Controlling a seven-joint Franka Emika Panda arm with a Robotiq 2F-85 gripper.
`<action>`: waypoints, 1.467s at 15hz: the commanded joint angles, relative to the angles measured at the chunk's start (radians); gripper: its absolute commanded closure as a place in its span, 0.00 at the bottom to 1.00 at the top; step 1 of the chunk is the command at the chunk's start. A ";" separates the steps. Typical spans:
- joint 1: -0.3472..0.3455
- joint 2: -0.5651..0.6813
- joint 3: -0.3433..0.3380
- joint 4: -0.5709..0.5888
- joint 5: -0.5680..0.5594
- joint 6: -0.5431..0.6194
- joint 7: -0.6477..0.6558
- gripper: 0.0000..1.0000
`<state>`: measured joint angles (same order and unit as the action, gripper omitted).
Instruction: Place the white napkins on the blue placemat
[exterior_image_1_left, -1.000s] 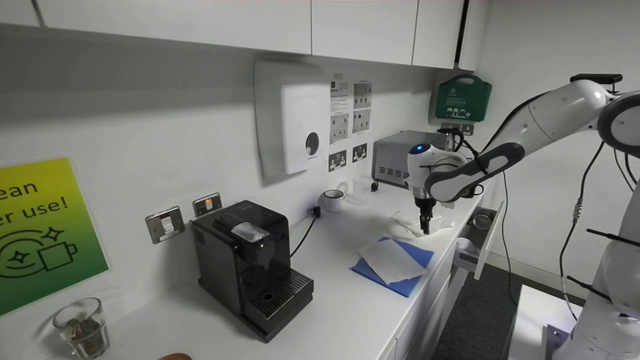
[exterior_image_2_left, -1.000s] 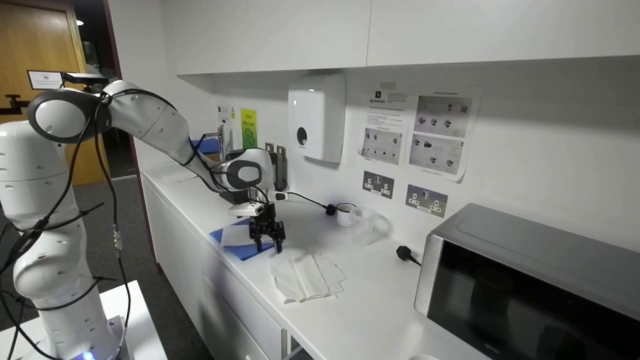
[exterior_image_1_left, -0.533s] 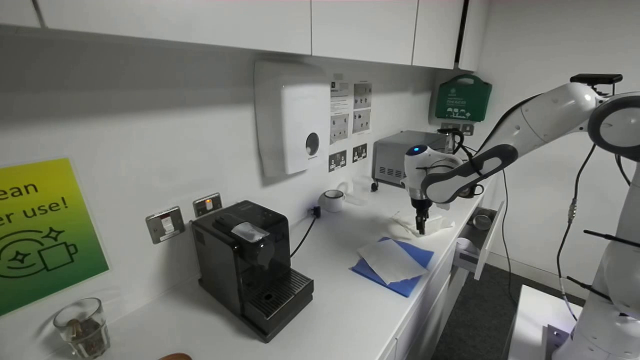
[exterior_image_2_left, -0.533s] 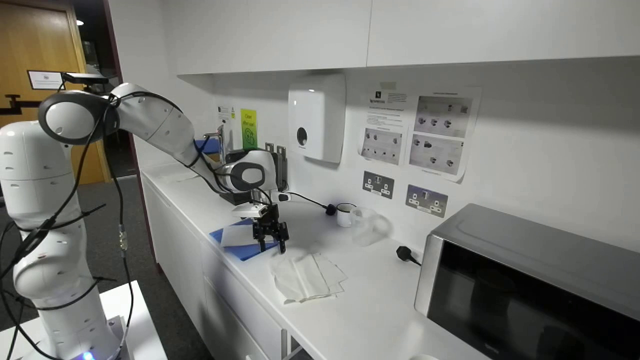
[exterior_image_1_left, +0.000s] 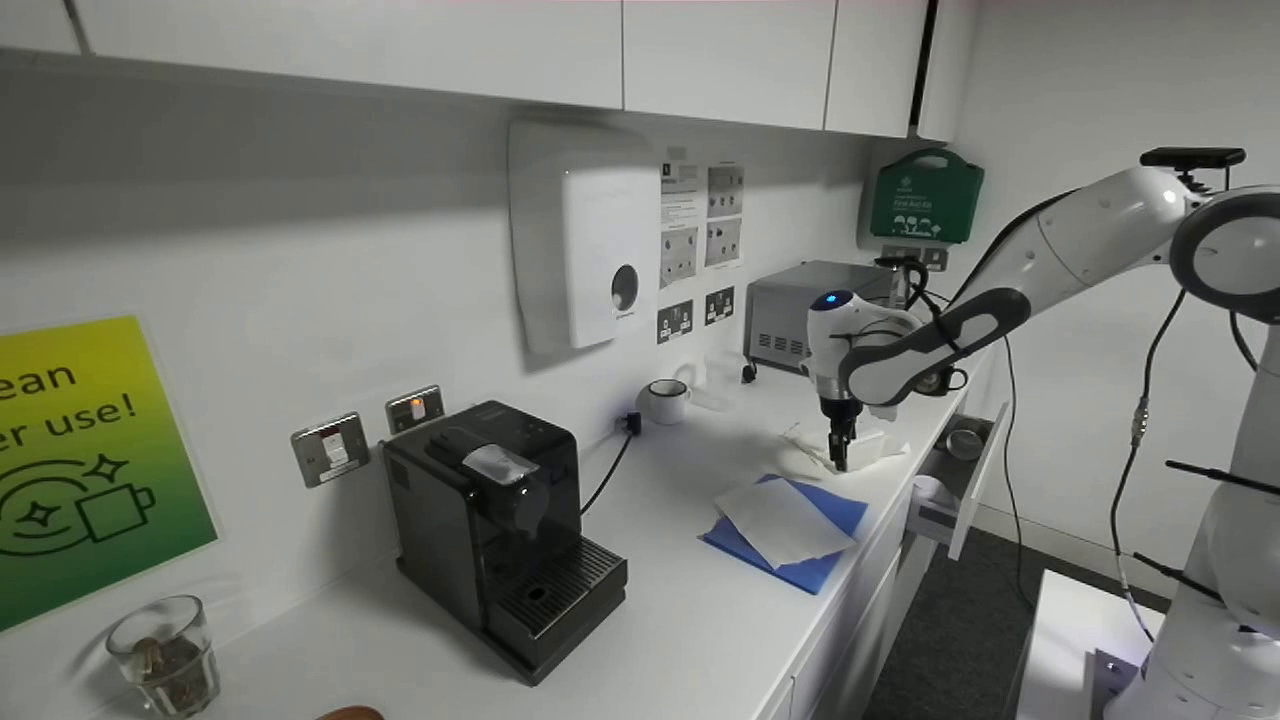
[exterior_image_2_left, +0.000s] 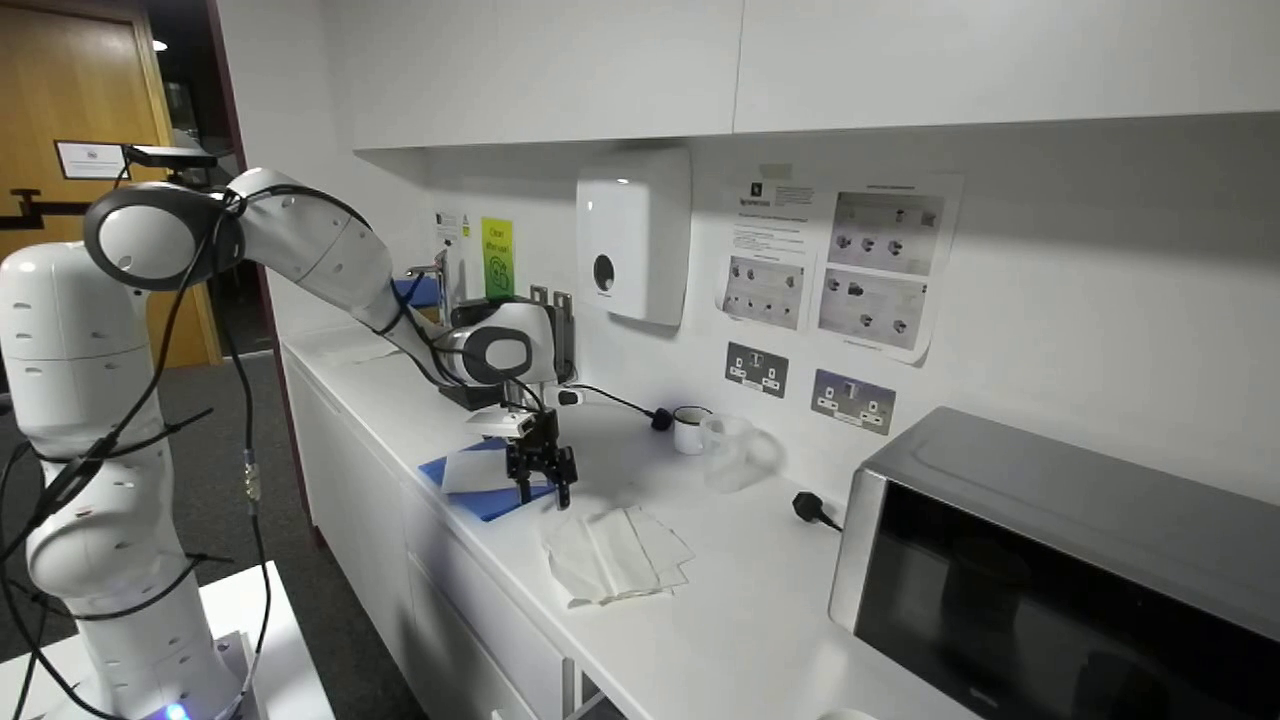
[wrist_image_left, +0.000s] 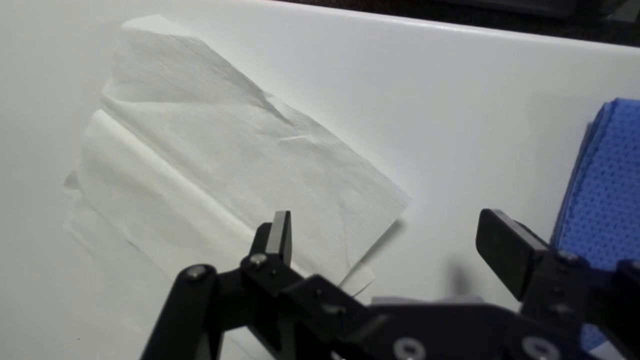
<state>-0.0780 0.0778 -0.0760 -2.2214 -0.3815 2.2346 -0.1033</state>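
The gripper (wrist_image_left: 384, 220) points downward above the white counter (wrist_image_left: 480, 115), and its 2 black, blocky fingers stand wide apart, their flat inner faces turned to each other. The white napkins (wrist_image_left: 240, 150) lie on this counter near the blue placemat (wrist_image_left: 607, 200); in the wrist view, 1 finger covers part of them, but whether it touches, I cannot tell. They are thin, soft sheets in a loose, overlapping pile, with fine wrinkles and a long raised crease. The placemat is a flat rectangle, and from close its cloth-like surface shows many small dimples. In both exterior views, 1 flat white sheet (exterior_image_1_left: 785, 522) lies across it at an angle. On the same counter stand a black, boxy coffee machine (exterior_image_1_left: 480, 520) with a ribbed tray and, beyond the napkins, a grey metal microwave (exterior_image_2_left: 1000, 440).
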 joint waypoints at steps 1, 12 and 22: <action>0.008 0.002 0.001 0.005 -0.016 -0.010 0.003 0.00; 0.014 0.016 -0.008 0.003 -0.102 0.000 0.070 0.00; 0.011 0.050 -0.011 0.012 -0.167 0.007 0.079 0.00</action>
<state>-0.0674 0.1083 -0.0772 -2.2216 -0.5171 2.2341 -0.0295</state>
